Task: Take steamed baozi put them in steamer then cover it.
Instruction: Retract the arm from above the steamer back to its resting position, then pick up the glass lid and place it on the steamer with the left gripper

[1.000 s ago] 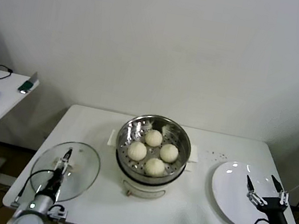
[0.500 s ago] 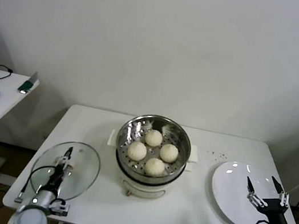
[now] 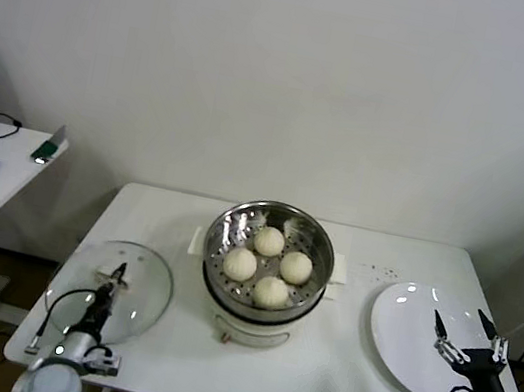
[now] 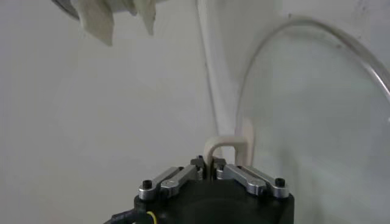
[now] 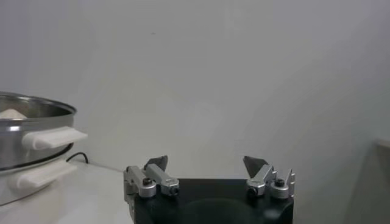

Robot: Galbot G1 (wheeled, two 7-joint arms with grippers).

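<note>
Closing on the cover (image 3: pixel 108 302) handle, the left gripper (image 3: pixel 110 283) has gone from wide open a second ago to clamped on the white oblong handle (image 4: pixel 226 150); the cover has also shifted slightly away from the steamer (image 3: pixel 270 254) and still lies flat on the worktop (image 3: pixel 333 371). Judgement: the grasp is made and the lift is still to come, so only the covering step remains.

All four steamed baozi (image 3: pixel 267 265) sit inside the steamer, at the middle of the worktop. The cover lies well to the left of the steamer, near the front edge.

Right gripper (image 3: pixel 465 344) hangs idle, fingers spread and holding nothing, over the plate (image 3: pixel 404 335) right of the steamer.

Materials:
- baozi: smooth, cream-white, round dough.
- steamer: shiny steel basket, perforated floor, white base with side handles.
- cover: clear glass disc, metal rim.
- plate: flat, glossy white.
</note>
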